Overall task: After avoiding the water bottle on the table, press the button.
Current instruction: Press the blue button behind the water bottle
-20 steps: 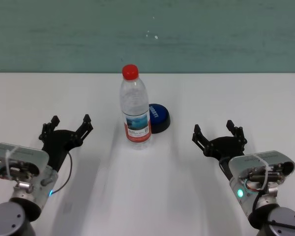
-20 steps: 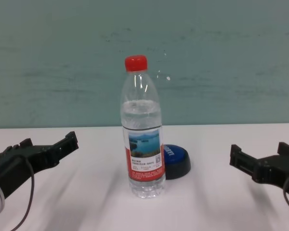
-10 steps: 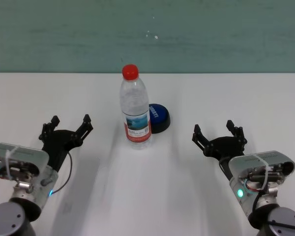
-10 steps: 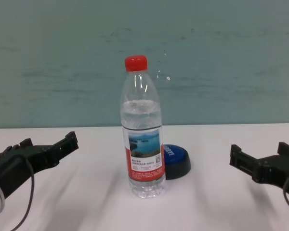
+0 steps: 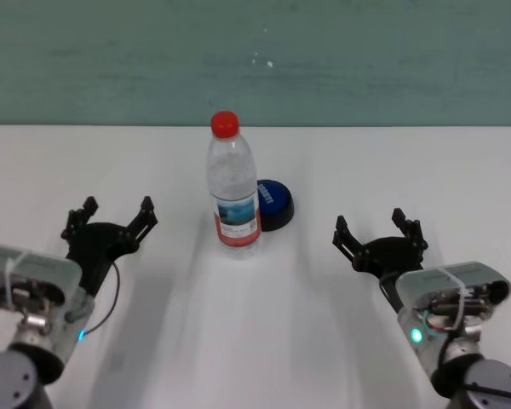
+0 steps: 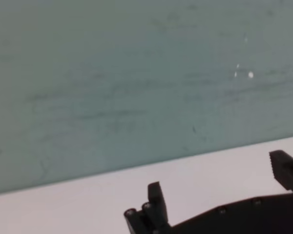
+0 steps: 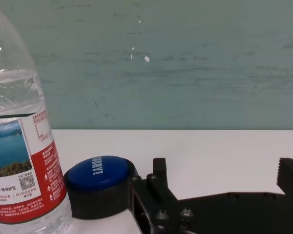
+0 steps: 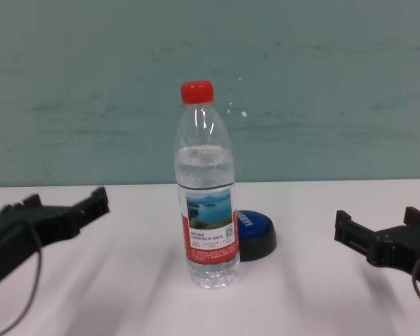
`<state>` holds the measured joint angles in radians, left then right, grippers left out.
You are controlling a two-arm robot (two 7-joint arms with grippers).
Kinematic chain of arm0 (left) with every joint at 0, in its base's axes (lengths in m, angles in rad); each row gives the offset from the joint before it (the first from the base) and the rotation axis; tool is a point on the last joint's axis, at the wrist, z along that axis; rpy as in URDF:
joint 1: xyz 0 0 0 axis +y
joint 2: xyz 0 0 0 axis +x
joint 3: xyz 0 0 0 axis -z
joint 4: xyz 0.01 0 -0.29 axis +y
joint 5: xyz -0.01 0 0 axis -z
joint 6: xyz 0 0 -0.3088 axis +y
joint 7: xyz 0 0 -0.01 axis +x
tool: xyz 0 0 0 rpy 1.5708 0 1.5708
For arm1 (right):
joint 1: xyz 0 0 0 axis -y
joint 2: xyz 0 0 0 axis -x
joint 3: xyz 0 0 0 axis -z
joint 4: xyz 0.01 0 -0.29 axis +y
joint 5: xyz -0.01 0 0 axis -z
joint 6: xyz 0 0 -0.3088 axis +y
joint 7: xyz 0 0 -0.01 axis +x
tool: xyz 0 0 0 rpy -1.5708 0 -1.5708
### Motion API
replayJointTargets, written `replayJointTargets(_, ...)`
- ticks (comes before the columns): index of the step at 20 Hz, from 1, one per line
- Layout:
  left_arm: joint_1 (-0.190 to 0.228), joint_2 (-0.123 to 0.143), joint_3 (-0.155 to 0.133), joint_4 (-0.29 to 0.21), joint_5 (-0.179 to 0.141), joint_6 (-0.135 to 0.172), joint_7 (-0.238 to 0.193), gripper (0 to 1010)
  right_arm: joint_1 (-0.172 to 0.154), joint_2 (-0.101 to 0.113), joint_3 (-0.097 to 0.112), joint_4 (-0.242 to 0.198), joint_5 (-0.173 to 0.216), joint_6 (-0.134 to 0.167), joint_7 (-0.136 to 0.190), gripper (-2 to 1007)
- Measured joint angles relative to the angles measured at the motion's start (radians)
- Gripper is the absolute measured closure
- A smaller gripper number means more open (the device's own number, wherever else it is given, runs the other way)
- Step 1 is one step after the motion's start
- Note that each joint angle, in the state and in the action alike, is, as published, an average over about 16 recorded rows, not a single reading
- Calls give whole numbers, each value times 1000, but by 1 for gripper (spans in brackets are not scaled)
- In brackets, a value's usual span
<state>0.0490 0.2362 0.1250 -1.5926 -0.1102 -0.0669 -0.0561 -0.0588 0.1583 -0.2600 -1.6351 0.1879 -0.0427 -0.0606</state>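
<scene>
While you look down from the head view, the water bottle [image 5: 234, 190] stands upright mid-desk [image 5: 255, 324], with the button [image 5: 273, 204] just behind it toward your right. Your left pincer [image 5: 117, 215] hovers well left of the bottle, fingers spread and empty; your right pincer [image 5: 378, 232] hovers to the right, likewise spread. From the chest view, the bottle [image 8: 206, 190] hides part of the button [image 8: 255, 233]. Your right wrist view shows the button [image 7: 98, 183] close behind the bottle.

Lab: bare white table [image 5: 341, 341], teal wall [image 5: 366, 60]
</scene>
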Motion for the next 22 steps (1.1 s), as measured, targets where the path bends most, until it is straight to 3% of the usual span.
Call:
replayJointTargets(8,111,46,-61,-138,15,14,-38,10,0,0,0,0,0,0,0,1)
replayJointTargets(13,181,76,-91,-218,18,-5,-87,10,0,0,0,0,0,0,0,1)
replayJointTargets(18,207,93,-89,-251,27,-52,-140,10,0,0,0,0,0,0,0,1)
replayJointTargets(22,195,98,-64,-241,36,-93,-181,10,0,0,0,0,0,0,0,1)
